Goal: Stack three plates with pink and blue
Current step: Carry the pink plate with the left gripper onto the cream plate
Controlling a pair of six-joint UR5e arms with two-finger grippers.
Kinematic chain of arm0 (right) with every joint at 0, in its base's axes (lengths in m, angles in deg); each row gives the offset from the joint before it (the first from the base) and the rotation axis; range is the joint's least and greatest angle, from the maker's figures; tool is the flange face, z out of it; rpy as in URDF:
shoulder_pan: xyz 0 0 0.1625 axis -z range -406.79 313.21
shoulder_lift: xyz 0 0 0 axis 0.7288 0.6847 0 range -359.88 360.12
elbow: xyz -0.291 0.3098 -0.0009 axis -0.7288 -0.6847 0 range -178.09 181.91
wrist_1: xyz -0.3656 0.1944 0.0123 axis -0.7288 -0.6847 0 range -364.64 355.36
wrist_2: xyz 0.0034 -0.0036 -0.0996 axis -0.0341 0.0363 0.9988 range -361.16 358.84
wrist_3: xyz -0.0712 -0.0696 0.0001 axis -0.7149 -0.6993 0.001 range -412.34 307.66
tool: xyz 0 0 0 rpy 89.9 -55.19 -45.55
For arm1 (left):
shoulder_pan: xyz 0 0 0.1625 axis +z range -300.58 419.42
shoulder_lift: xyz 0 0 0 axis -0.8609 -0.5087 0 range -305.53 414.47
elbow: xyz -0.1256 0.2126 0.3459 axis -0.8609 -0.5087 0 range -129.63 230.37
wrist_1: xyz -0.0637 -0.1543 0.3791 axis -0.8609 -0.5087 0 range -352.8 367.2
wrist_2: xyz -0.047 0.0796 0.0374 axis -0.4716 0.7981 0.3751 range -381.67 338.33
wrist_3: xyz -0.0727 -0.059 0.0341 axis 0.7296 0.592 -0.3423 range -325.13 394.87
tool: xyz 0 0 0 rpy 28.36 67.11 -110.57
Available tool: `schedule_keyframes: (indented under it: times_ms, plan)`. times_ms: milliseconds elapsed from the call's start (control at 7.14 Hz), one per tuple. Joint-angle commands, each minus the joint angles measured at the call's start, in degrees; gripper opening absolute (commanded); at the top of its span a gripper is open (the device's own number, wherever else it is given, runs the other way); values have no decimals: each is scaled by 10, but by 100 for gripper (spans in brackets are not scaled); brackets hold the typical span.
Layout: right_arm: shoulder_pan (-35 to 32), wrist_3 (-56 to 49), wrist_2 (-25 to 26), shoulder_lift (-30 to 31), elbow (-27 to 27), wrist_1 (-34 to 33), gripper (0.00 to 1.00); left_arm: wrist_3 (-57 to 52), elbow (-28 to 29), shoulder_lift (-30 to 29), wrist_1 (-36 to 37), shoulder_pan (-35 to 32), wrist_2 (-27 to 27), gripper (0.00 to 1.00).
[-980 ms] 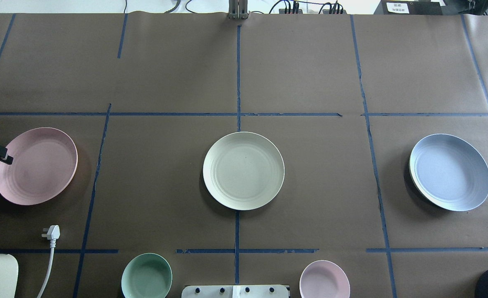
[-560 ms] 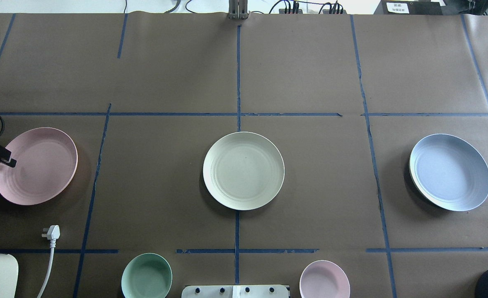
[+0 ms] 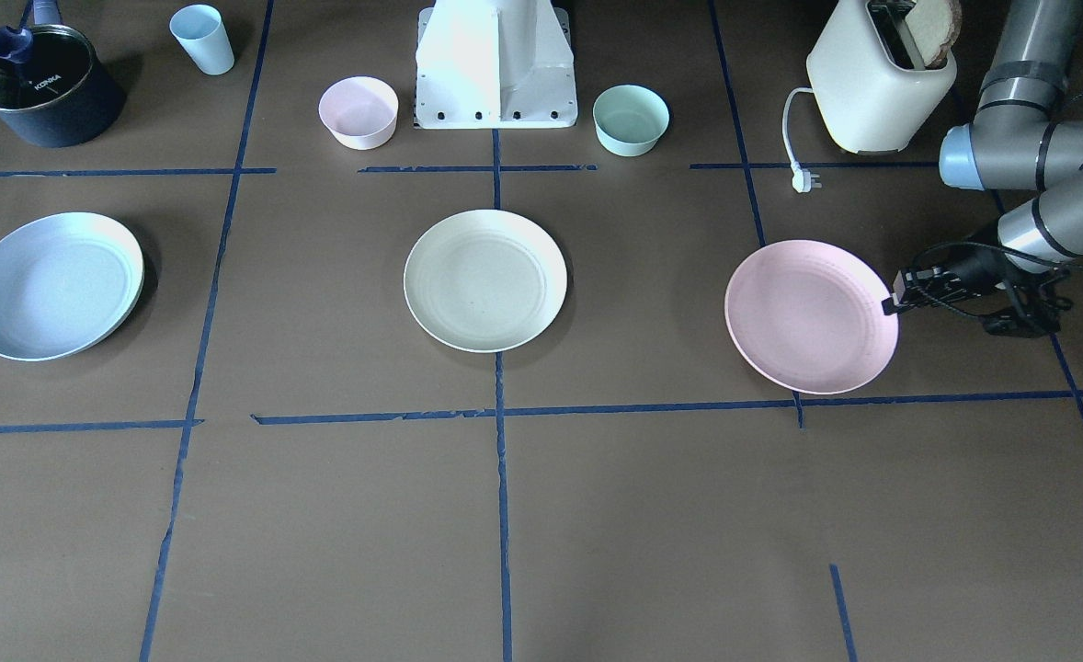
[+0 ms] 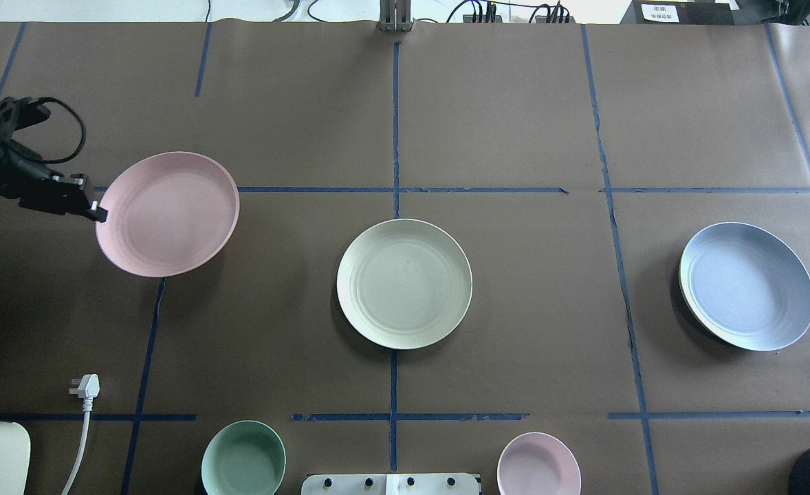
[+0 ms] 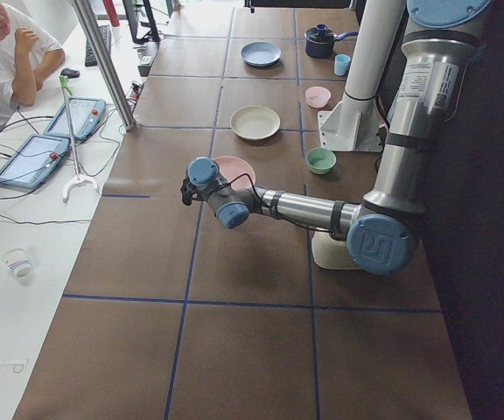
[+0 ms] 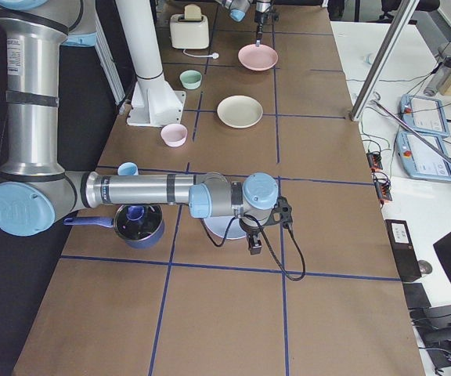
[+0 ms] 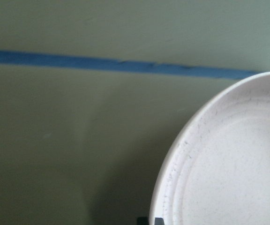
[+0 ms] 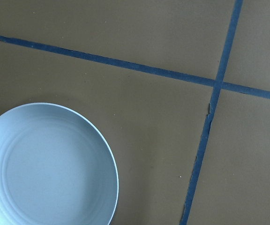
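My left gripper [image 4: 95,212] is shut on the left rim of the pale pink plate [image 4: 168,213] and holds it level, a little above the table, with its shadow below. The gripper [image 3: 893,302] and plate [image 3: 810,315] also show in the front view, and the plate's rim shows in the left wrist view [image 7: 228,159]. The cream-white plate [image 4: 403,283] lies at the table's middle. The pale blue plate [image 4: 747,285] lies at the right and shows in the right wrist view [image 8: 46,164]. My right gripper [image 6: 254,243] hangs over the blue plate; I cannot tell whether it is open or shut.
A mint bowl [image 4: 243,459] and a small pink bowl [image 4: 538,464] stand near the robot's base [image 3: 495,64]. A toaster [image 3: 877,78] with its plug [image 4: 85,386] is at the near left. A dark pot [image 3: 40,87] and a light blue cup [image 3: 201,39] are at the near right.
My left gripper has lifted the pink plate off the table and carried it to the right and away from the robot. The other plates have not moved.
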Motion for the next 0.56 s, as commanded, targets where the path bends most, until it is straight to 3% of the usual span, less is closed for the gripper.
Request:
schedule_keyframes:
  times_ms: [0,280,420]
  plan:
    - [0,0,-1,0,0,0,100,142,-79,-65,2,97,-9,0]
    - [0,-1,0,0,0,0,100,242,-90,-155,12,253,170,0]
    - [3,-1,1,0,0,1,100,244,-79,-165,15,296,246,0]
